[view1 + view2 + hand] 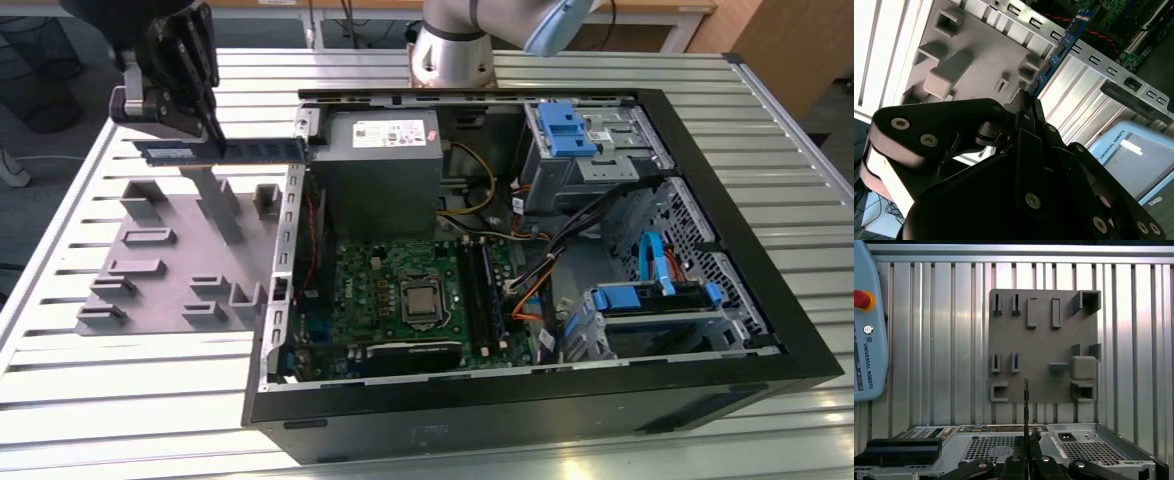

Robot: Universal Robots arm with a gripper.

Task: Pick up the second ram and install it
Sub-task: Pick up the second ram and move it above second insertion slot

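We've got the second ram [254,149] up in the air, one stick and one only, held on its edge with its long axis level. In the exterior view it runs straight across the picture, its right end just short of the grey power-supply box [380,165] at the case wall and its left end out over the tabletop [134,400]. In the second wrist view the blue board [1061,45] stretches away from the fingers, with its row of black chips showing. In the first wrist view we see it [1026,400] edge-on, a thin dark line.

The gripper [211,132] has its jaws closed on the stick, pinching it near the middle of its length; both wrist views show the black fingers [1026,102] [1026,452] clamped flat against its two faces.

Below the stick lies one grey fixture plate [174,250] with raised blocks and slots, and the ram hangs clear above it.

Beside the plate sits one open computer case [747,330], with one green motherboard [387,290] on its floor and two blue drive brackets [571,125] [654,297].

One teach pendant [866,340] rests on the slats.
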